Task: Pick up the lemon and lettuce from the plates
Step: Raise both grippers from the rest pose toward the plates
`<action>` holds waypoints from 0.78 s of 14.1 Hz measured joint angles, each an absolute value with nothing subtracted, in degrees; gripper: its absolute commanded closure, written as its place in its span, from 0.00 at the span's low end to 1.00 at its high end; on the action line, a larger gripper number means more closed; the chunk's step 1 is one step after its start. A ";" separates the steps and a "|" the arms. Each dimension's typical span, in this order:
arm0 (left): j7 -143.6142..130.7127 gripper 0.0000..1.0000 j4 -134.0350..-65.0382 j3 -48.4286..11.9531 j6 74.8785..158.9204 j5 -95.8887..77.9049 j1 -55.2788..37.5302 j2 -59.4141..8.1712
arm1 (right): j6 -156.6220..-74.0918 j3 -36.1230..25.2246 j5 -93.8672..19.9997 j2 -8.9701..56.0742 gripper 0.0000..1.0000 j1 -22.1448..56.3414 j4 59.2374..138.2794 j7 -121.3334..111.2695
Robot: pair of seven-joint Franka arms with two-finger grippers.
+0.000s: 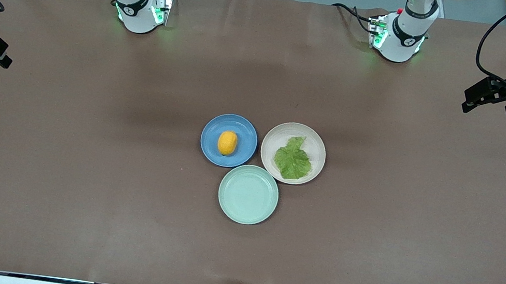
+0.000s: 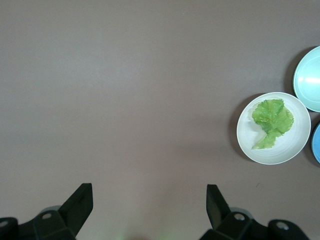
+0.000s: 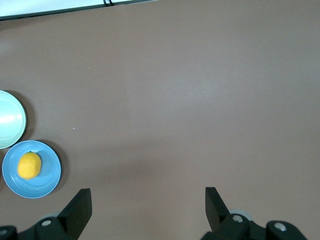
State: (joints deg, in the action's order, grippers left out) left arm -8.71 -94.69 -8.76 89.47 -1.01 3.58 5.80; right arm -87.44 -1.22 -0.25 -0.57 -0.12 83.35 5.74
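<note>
The lemon [image 1: 227, 142] lies on the blue plate [image 1: 211, 150] at the middle of the table. The lettuce [image 1: 293, 159] lies flat on the cream plate [image 1: 275, 138], beside the blue plate toward the left arm's end. My left gripper [image 1: 466, 101] is open and empty, up over the left arm's end of the table; its wrist view [image 2: 149, 192] shows the lettuce [image 2: 272, 119] on the cream plate [image 2: 296, 150]. My right gripper [image 1: 4, 56] is open and empty over the right arm's end; its wrist view [image 3: 147, 195] shows the lemon [image 3: 29, 165] on the blue plate [image 3: 49, 183].
An empty pale mint-green plate [image 1: 248, 194] sits nearer to the front camera, touching the other two plates. It also shows in the left wrist view [image 2: 310, 80] and the right wrist view [image 3: 9, 120]. The brown table [image 1: 86, 165] is bare around the plates.
</note>
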 measured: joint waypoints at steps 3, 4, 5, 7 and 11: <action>-8.71 0.00 -94.69 -8.69 89.47 -1.01 3.63 5.77 | -87.44 -1.21 -0.25 -0.57 0.00 -0.12 83.35 5.74; -8.71 0.00 -94.69 -8.66 89.47 -1.01 3.66 5.72 | -87.44 -1.21 -0.25 -0.57 0.00 -0.12 83.35 5.74; -8.71 0.00 -94.66 -8.63 89.47 -0.81 3.69 5.61 | -87.44 -1.20 -0.25 -0.57 0.00 -0.12 83.35 5.74; -8.71 0.00 -94.55 -8.64 89.47 -0.13 3.70 4.94 | -87.44 -1.19 -0.26 -0.57 0.00 -0.12 83.35 5.74; -13.70 0.00 -94.56 -10.33 89.77 -0.07 3.25 1.12 | -87.43 -0.53 -0.29 -0.14 0.00 -0.10 83.35 5.75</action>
